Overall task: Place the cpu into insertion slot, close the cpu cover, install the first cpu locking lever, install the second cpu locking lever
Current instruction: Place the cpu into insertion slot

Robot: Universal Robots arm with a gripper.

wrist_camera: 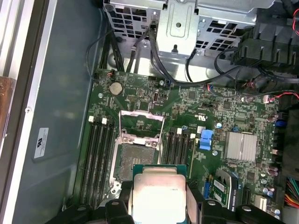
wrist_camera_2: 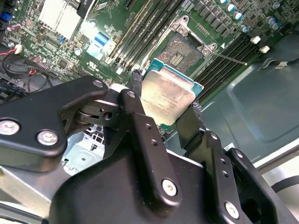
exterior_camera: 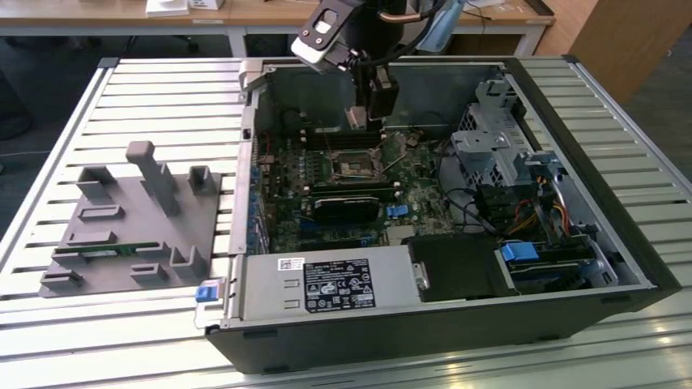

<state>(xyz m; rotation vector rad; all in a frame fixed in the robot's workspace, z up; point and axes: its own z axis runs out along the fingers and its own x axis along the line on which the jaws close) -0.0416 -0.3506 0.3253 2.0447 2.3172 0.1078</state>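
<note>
My gripper hangs inside the open computer case, a little above the motherboard. It is shut on the cpu, a flat square chip with a dull silvery top, gripped on two opposite edges by the black fingers. In the first wrist view the cpu hovers beside the insertion slot, overlapping its near edge, with the gripper around it. The insertion slot lies bare with its dark centre showing. The cpu cover stands flipped open off the slot. A thin lever rod sticks out beside the slot.
Long black memory slots flank the socket on both sides. A black card and a power supply sit nearer the front, and a drive cage with cables is on the exterior view's right. A grey fixture lies outside the case.
</note>
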